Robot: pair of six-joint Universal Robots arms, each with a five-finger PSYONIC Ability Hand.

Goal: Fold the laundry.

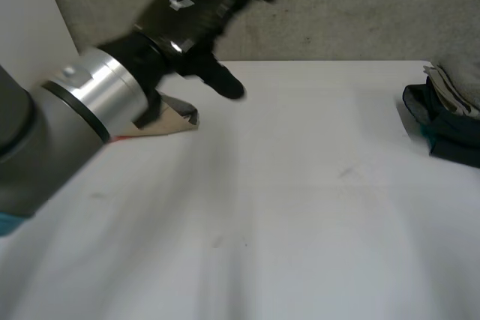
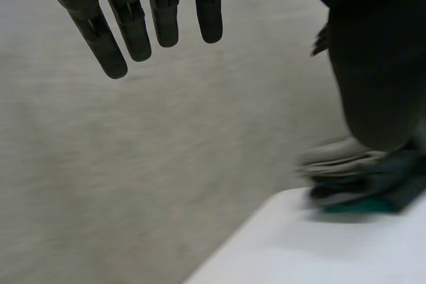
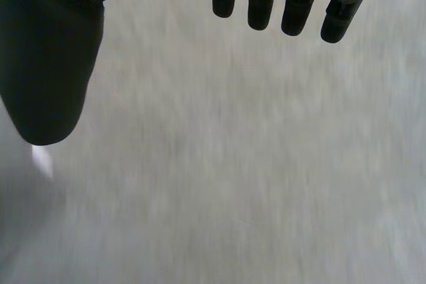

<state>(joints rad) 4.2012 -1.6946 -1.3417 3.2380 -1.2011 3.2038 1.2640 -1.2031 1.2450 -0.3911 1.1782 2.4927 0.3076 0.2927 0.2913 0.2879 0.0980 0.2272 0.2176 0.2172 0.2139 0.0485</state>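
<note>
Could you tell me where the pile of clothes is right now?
In the head view, the pile sits at the table's right edge, well apart from the left hand.

You have on view: left arm (image 1: 45,133), grey casing, brushed silver wrist ring, light-blue cap at the near left; left hand (image 1: 191,13), glossy black, small white mark on its back; right hand (image 3: 50,51), black, with segmented fingers (image 3: 259,4).

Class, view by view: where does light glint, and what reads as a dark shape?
Head view: light glints on the left arm's metal ring and the back of the left hand. Left wrist view: its fingers are dark against the pale background. Right wrist view: the right hand is likewise a dark shape.
</note>
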